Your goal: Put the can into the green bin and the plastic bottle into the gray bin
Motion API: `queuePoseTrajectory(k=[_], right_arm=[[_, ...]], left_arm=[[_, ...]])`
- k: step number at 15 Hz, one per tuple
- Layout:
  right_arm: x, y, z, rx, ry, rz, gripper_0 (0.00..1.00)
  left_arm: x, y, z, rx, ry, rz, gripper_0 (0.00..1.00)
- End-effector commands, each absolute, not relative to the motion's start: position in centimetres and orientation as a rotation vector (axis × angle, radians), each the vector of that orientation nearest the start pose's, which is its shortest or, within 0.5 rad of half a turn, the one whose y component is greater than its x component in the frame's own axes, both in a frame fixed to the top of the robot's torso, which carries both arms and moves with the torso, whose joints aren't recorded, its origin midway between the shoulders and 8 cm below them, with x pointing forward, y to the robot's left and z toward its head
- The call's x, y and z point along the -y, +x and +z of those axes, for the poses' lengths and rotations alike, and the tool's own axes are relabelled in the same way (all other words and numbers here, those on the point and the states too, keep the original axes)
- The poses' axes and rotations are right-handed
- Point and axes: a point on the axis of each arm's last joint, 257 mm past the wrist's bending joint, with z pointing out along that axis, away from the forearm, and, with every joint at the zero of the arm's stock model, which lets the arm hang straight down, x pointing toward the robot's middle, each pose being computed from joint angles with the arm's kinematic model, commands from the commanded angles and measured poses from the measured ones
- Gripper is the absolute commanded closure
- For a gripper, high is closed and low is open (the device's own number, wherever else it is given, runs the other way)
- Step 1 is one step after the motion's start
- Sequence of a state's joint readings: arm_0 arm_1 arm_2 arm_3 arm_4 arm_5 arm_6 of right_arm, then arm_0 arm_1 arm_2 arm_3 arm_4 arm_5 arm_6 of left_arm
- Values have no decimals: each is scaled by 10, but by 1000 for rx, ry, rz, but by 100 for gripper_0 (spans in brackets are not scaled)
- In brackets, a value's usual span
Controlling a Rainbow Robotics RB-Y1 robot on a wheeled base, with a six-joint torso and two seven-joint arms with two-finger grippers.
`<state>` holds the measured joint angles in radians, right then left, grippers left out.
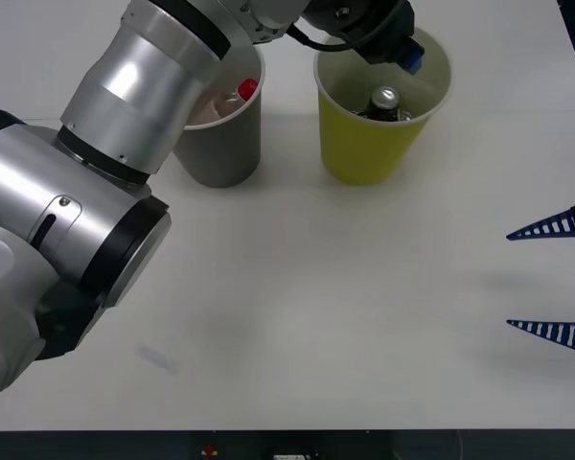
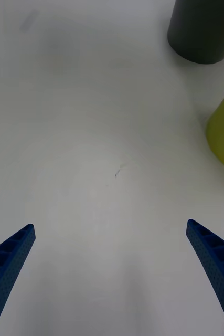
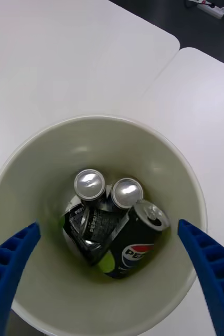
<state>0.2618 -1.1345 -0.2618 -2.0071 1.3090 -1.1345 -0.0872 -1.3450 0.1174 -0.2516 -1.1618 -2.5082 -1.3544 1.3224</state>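
Both drops look done: the can (image 3: pixel 143 239) lies in the green bin (image 1: pixel 359 158), the plastic bottle (image 1: pixel 240 96) in the gray bin (image 1: pixel 220 153), and both the left tool (image 3: pixel 109 273) and the right tool (image 1: pixel 556 278) are spread and empty.

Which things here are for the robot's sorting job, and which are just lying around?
For the job:
- big yellow-green cup-shaped bin
- shiny-topped metal cans lying inside it
- big gray cup-shaped bin
- pale plastic bottle with red cap inside that
- open left gripper above the green bin

Just there:
- white table
- open right gripper, idle

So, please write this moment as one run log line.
left hand: open over green bin | cans: inside | plastic bottle: in gray bin | right hand: open, idle
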Motion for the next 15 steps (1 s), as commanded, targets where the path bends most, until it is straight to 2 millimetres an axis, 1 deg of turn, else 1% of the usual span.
queuePoseTrajectory(k=[1,4,5,7,10,12,15], right_arm=[[286,341,-167,-1596,-1634,209,0],[286,341,-167,-1596,-1634,209,0],[286,341,-167,-1596,-1634,209,0],[286,341,-167,-1596,-1634,209,0],[286,341,-167,-1596,-1634,209,0],[286,341,-167,-1596,-1634,209,0],[286,341,-167,-1596,-1634,209,0]], left_arm=[[100,576,20,-1892,1179,-261,0],[70,567,33,-1809,1289,-218,0],[63,557,37,-1802,1306,-259,0],[52,549,43,-1751,1351,-280,0],[31,532,43,-1693,1385,-348,0],[14,519,44,-1641,1400,-351,0],[-10,498,35,-1588,1437,-363,0]])
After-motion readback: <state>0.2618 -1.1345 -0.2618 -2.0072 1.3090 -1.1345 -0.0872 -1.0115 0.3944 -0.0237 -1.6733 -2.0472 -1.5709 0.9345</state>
